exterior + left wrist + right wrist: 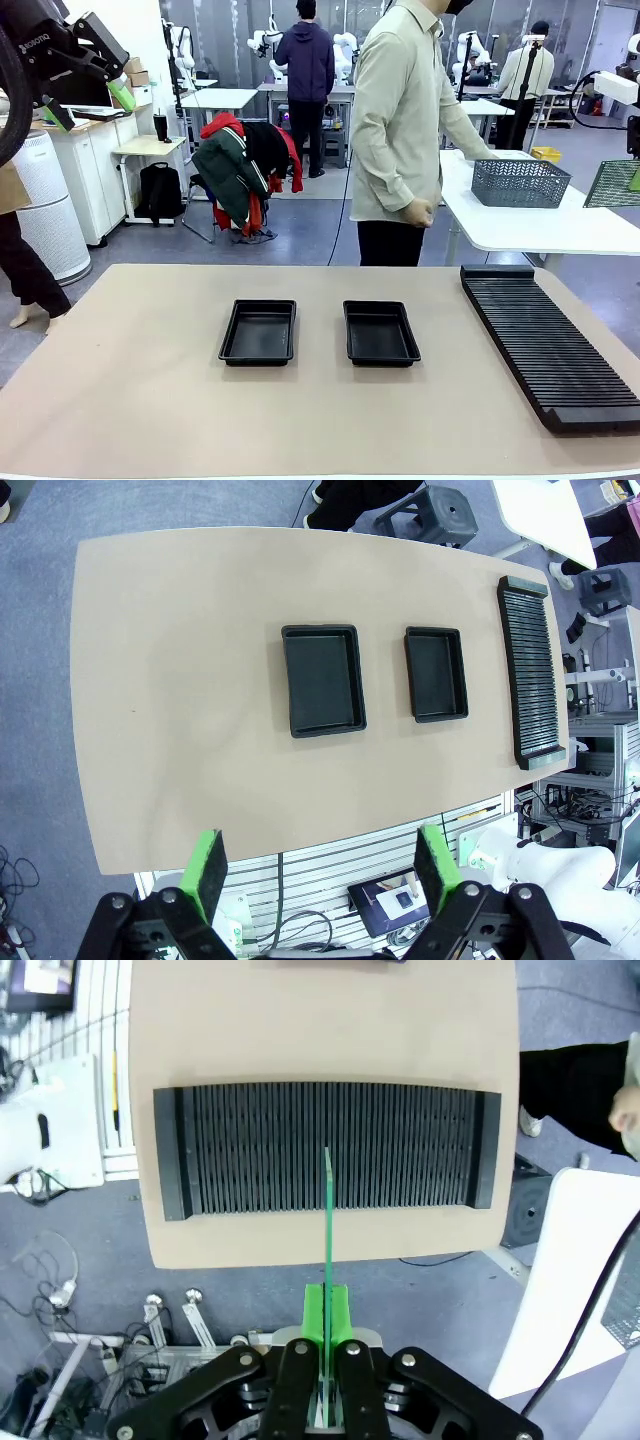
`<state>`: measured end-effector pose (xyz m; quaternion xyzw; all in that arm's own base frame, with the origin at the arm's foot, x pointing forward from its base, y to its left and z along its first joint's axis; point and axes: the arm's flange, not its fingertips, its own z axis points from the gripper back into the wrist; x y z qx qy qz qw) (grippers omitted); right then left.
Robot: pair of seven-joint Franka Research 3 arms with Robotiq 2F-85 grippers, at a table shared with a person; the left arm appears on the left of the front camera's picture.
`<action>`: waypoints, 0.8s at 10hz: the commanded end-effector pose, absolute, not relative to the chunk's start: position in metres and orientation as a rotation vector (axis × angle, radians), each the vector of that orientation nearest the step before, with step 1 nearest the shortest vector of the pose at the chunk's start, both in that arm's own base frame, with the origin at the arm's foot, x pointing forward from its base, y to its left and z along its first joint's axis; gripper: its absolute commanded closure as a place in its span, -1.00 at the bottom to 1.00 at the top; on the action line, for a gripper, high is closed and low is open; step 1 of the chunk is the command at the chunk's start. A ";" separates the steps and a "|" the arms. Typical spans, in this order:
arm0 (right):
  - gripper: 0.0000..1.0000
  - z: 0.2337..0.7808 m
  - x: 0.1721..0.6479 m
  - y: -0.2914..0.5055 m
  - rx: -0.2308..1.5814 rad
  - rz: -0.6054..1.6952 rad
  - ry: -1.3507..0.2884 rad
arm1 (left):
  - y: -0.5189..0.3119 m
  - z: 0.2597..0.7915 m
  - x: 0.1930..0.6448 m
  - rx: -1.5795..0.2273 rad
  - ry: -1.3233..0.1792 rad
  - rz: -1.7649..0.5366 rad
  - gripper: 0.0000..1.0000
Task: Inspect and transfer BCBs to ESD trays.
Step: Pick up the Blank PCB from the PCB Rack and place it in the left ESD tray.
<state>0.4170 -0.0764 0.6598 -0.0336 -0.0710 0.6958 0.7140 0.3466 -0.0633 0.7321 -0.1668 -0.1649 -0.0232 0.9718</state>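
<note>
a: front view?
b: the left gripper (90, 104) hangs open, high at the far left; the esd trays (257, 361) lie side by side mid-table.
a: left wrist?
b: jaws wide, both trays in view.
a: right wrist?
b: the right gripper (327, 1305) clamps a bcb (327, 1210) edge-on over the rack (250, 1150).

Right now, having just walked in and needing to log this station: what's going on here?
The right gripper is shut on a BCB, held edge-on above the slotted rack. The left gripper hangs open, high over the table, holding nothing. The two ESD trays lie side by side mid-table with no board in them. A person stands at the far side.
</note>
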 end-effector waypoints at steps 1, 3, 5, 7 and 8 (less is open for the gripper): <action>0.95 0.653 0.422 -0.070 0.059 1.339 -0.203 | -0.064 0.731 0.346 -0.346 -0.335 -0.047 -1.00; 0.95 0.635 0.422 -0.061 0.215 1.056 -0.224 | -0.064 0.731 0.346 -0.346 -0.335 -0.047 -1.00; 0.95 0.613 0.421 -0.053 0.384 0.852 -0.268 | -0.064 0.731 0.346 -0.346 -0.335 -0.047 -1.00; 0.95 0.586 0.419 -0.032 0.562 0.668 -0.241 | -0.064 0.731 0.346 -0.346 -0.335 -0.047 -1.00; 0.95 0.565 0.420 -0.015 0.639 0.557 -0.213 | -0.064 0.731 0.346 -0.346 -0.335 -0.047 -1.00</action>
